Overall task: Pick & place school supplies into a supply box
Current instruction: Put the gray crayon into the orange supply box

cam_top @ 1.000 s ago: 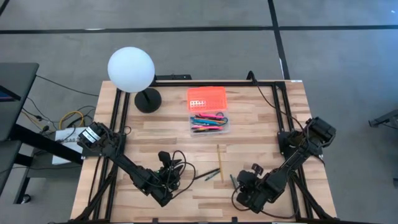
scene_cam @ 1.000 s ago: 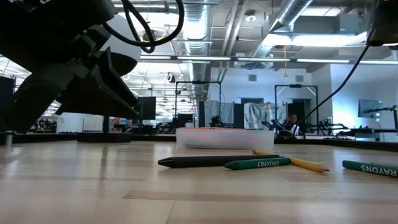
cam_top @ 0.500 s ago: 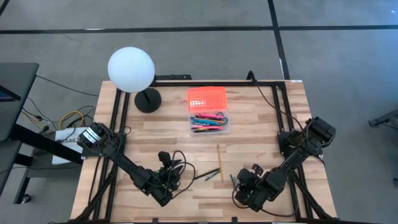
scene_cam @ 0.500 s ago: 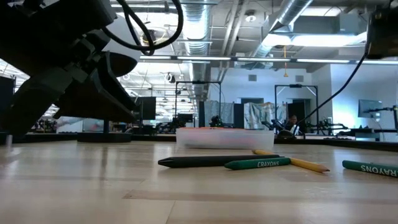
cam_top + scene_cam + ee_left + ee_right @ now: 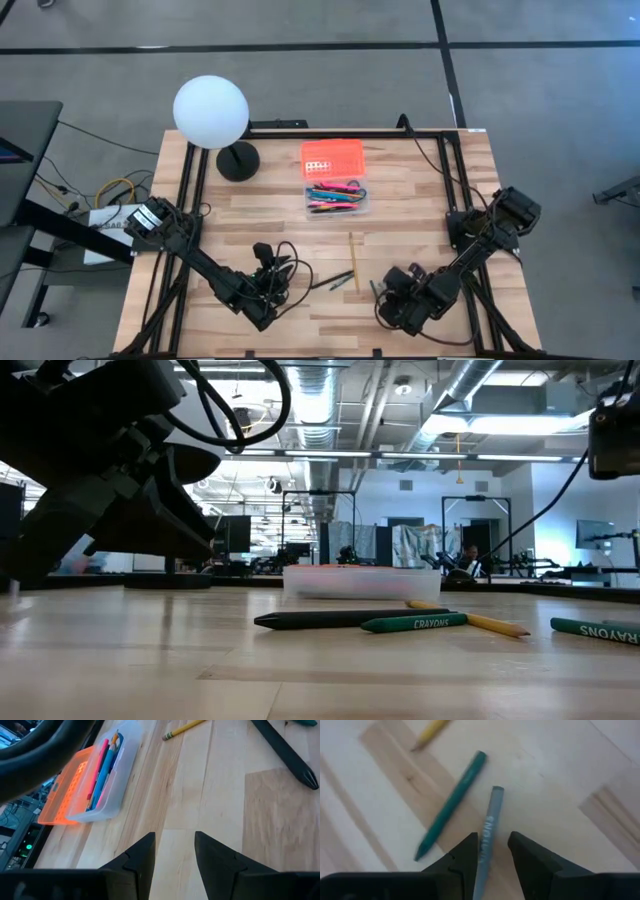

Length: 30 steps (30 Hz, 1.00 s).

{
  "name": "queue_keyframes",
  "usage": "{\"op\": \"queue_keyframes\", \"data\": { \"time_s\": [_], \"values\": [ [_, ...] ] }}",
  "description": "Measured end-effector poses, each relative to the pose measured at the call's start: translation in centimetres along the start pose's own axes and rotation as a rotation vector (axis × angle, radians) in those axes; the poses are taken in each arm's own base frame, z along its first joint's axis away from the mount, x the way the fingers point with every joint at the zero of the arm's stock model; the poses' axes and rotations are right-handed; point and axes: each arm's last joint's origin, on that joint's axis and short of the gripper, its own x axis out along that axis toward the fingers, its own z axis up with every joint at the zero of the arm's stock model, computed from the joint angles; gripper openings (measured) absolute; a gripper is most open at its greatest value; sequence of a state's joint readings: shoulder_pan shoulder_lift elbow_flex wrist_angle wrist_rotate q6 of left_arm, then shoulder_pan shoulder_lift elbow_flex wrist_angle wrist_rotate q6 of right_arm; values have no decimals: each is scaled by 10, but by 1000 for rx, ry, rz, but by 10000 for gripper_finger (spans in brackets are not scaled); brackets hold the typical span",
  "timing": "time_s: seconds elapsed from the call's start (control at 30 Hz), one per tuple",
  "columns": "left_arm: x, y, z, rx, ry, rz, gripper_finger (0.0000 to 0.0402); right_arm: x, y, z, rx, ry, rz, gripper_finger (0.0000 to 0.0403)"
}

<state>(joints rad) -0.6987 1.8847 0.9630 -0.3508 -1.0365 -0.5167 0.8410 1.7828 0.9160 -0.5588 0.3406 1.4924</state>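
Crayons and pencils lie loose on the wooden table (image 5: 420, 190), and we place everything into the supply box (image 5: 337, 198), the clear tray with its orange lid (image 5: 332, 157) lying flat just behind it. That tray already holds pink, blue and orange pens (image 5: 333, 193).

Toward the front edge from the box lie a yellow pencil (image 5: 352, 259), a black marker (image 5: 330, 619) and a green crayon (image 5: 414, 624), close together. A second, grey-green crayon (image 5: 486, 836) lies a little to the right of these, next to another green one (image 5: 452, 805).

Our right gripper (image 5: 493, 851) is low over this grey-green crayon, well in front and to the right of the box. Its fingers (image 5: 466, 854) stand narrowly apart on either side of the crayon's near end, and we cannot tell whether they touch it.

Our left gripper (image 5: 174, 850) hovers in front and to the left of the box, fingers narrowly parted with bare wood between them, holding nothing.

Left and behind the box stands a white globe lamp (image 5: 211, 111).
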Motion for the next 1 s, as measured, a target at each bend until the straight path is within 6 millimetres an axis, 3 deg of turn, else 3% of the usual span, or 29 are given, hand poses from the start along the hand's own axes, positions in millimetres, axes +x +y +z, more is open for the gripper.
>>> {"op": "queue_keyframes", "data": {
  "time_s": [0.17, 0.4, 0.63, 1.0],
  "values": [
    [0, 0, 0, -2, -1, 0, 132, 1, -5, 3, 21, 65, -49, 83],
    [0, 0, 0, -4, -1, -1, 132, 7, -10, 23, 4, 169, -68, 40],
    [0, 0, 0, -5, 5, -10, 132, 13, -13, 42, -142, 266, -36, 10],
    [0, 0, 0, -5, 4, -10, 132, 13, -12, 57, -442, 290, 1, 4]
  ]
}}
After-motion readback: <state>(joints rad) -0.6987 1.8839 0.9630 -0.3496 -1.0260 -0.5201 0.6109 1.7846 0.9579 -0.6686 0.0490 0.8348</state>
